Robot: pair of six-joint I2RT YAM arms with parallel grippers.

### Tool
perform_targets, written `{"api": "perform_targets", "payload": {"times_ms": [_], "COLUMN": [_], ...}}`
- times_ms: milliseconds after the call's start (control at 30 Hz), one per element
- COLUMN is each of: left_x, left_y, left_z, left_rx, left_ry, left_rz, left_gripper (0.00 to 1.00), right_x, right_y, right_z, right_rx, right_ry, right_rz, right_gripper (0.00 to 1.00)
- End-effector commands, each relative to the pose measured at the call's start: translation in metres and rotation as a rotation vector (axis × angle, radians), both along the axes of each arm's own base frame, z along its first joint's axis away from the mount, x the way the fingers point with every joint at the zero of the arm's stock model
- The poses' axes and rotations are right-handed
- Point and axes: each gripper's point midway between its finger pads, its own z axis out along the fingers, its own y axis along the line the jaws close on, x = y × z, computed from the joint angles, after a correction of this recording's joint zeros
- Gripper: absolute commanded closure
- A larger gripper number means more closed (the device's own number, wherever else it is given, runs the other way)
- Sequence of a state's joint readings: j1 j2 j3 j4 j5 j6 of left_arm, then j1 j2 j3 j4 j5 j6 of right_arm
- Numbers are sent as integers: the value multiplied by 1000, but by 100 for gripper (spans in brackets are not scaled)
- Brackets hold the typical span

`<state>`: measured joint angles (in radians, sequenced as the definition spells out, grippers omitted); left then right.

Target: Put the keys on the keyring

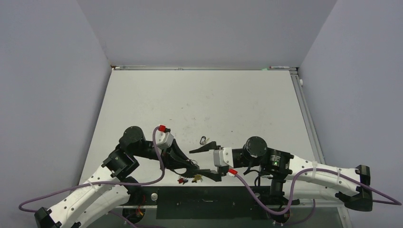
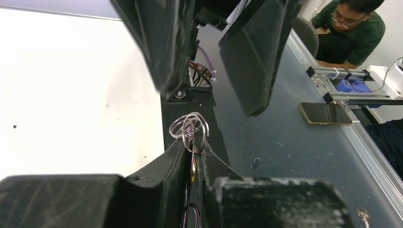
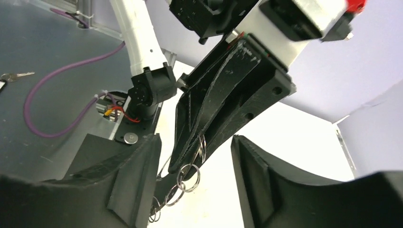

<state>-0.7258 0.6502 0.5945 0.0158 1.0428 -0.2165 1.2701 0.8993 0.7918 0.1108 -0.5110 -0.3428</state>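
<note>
My left gripper (image 1: 195, 168) is shut on the thin grey keyring wire (image 2: 192, 213), near the table's front edge. Small split rings (image 2: 190, 126) stick out past its fingertips (image 2: 178, 152). Keys with red, blue and yellow heads (image 1: 187, 178) hang below it. In the right wrist view the rings (image 3: 189, 176) dangle in a chain from the left gripper's tip. My right gripper (image 1: 196, 161) is open, and its two fingers (image 3: 128, 185) straddle the left gripper without touching the rings. A silvery key on a tiny black clip (image 1: 203, 140) lies on the table just beyond both grippers.
The white table (image 1: 199, 99) ends in walls at left, back and right. Past the front edge are a dark mount plate (image 1: 199, 202) and purple cables (image 3: 62, 114). A phone (image 2: 325, 113) and a loose key (image 2: 363, 214) lie on the blue surface.
</note>
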Motion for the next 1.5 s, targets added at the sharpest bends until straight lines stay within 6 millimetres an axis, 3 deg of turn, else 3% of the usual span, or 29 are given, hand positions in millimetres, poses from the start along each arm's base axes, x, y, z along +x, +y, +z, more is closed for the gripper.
{"api": "perform_targets", "payload": {"times_ms": [0,133,200,333,433,567,633,800,933,1200,1367,1467], "left_x": [10,16,24,53,76,93,103,127,136,140,141,141], "left_y": [0,0,1,6,14,23,29,48,59,67,67,68], "left_z": [10,9,6,-2,-10,-15,-15,-14,-13,-12,-12,-12], "left_rx": [6,10,23,81,122,153,161,168,173,162,163,163], "left_ry": [-62,-76,-88,-114,-130,-145,-151,-165,-176,-190,-189,-189], "left_rz": [47,82,132,300,432,543,606,762,841,893,899,902], "left_gripper": [100,100,100,100,100,100,100,100,100,100,100,100], "right_x": [6,13,27,79,122,161,168,186,202,208,212,209], "right_y": [-11,-19,-27,-49,-71,-101,-101,-70,-59,-45,-42,-38], "right_z": [32,43,50,56,41,-12,-35,-107,-153,-212,-234,-247], "right_rx": [121,175,222,326,332,209,132,-116,-278,-336,-331,-344], "right_ry": [0,-3,10,176,395,561,588,725,815,923,1037,1074], "right_rz": [-57,-116,-200,-526,-839,-1263,-1364,-1424,-1471,-1552,-1514,-1492], "right_gripper": [41,39,39,39,37,36,31,26,37,40,56,59]}}
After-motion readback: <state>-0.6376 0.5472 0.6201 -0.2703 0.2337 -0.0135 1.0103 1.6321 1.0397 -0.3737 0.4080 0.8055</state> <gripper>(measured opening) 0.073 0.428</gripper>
